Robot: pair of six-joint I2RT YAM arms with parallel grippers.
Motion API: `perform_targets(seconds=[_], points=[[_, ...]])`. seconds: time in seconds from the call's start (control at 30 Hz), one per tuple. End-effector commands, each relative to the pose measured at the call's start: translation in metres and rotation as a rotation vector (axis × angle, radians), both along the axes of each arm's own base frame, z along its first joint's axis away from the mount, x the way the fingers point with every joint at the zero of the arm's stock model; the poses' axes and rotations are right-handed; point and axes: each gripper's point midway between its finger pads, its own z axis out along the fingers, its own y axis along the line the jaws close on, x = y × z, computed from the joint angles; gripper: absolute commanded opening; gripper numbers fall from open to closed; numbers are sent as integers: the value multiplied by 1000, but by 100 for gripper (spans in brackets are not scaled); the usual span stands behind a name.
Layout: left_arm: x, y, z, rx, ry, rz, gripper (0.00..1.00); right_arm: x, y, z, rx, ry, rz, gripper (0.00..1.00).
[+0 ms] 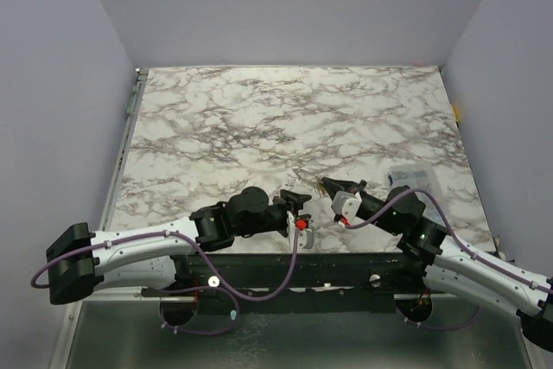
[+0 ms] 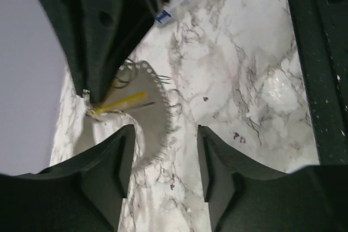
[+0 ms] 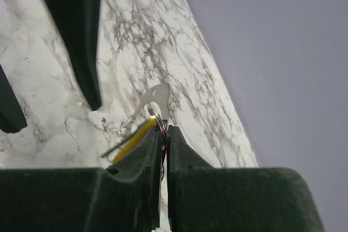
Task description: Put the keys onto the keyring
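My right gripper (image 3: 165, 130) is shut on the keyring (image 3: 159, 97), a flat grey curved piece that sticks out past the fingertips above the marble. The yellow key (image 3: 132, 140) lies along the left finger with a thin metal end beside it, held in the same pinch. From the left wrist view, the keyring (image 2: 156, 107) and the yellow key (image 2: 124, 101) hang from the right gripper's tip at upper left. My left gripper (image 2: 163, 161) is open, with the keyring's curved edge between its fingers; it is closing on the ring. From above, the left gripper (image 1: 298, 202) and the right gripper (image 1: 330, 185) face each other near the front edge.
A clear plastic box (image 1: 408, 175) lies on the marble table (image 1: 285, 118) just behind the right arm. Grey walls close in the table at the back and sides. The black front rail (image 1: 285, 265) runs under both arms.
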Motion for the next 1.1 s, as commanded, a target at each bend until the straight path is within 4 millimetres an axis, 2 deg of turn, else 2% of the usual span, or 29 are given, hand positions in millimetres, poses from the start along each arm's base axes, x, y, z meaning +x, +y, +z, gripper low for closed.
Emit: perform_targets(seconds=[0.0,0.13,0.33,0.43,0.63,0.8,0.9,1.07], points=[[-17,7,-35,136,18,-97,48,11,-9,31,65,-95,-74,1],[-15,5,-32,124,25,-85,47,9,-8,30,64,-91,-62,1],[19,10,5,-48,25,147,48,5,-7,33,75,-98,-41,1],[25,12,16,-122,53,179,49,-1,-4,37,98,-100,-4,1],[21,1,21,-171,136,127,47,-16,4,50,166,-99,83,0],[34,-1,25,-209,172,180,46,-21,7,47,160,-87,115,1],[34,-2,31,-248,201,167,46,-23,8,46,160,-83,127,0],[39,-4,38,-308,252,175,57,-25,9,46,161,-77,138,0]])
